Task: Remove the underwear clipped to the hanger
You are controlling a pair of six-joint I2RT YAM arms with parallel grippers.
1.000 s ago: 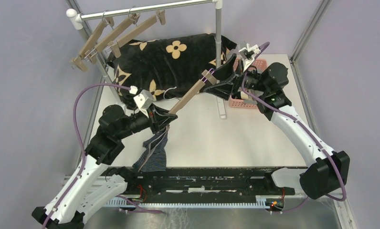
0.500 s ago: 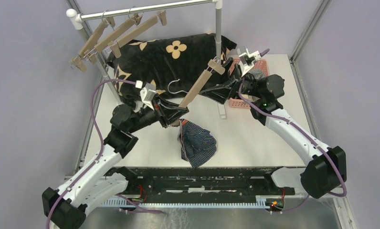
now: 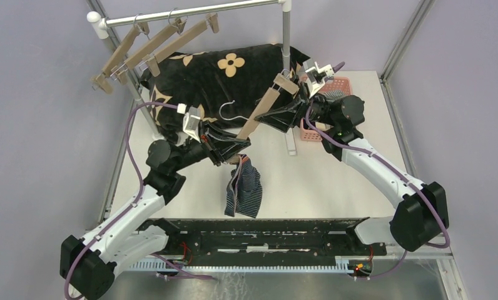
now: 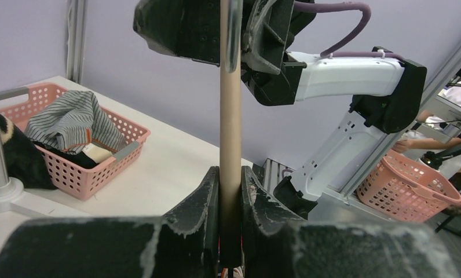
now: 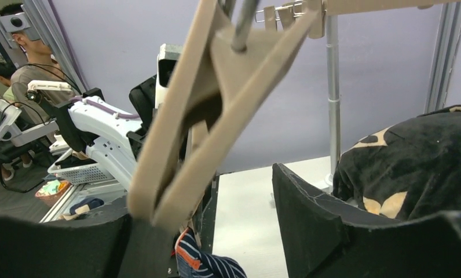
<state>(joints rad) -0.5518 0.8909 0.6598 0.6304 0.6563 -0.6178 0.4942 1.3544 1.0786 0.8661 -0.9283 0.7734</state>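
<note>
Left wrist view: the left claw is clamped on the hanger, both pads tight against the wooden bar, which runs straight up the middle of the frame. In the right wrist view the right claw stands apart around the bare clip at the bar's far end. The clip leans on the lower-left finger, with a clear gap to the finger at lower right. In the top view the navy briefs hang just below centre, pinched at the left claw's end of the bar and drooping toward the table. The grey briefs lie in the basket at mid left of the left wrist view. The navy briefs look light, limp and thin, so they should bunch under any touch, and only the clip's spring holds them. The best hold is probably a gathered fold of waistband right under that clip, pulled away from the bar while the left claw braces it; a single thin layer could slip from the pads
</note>
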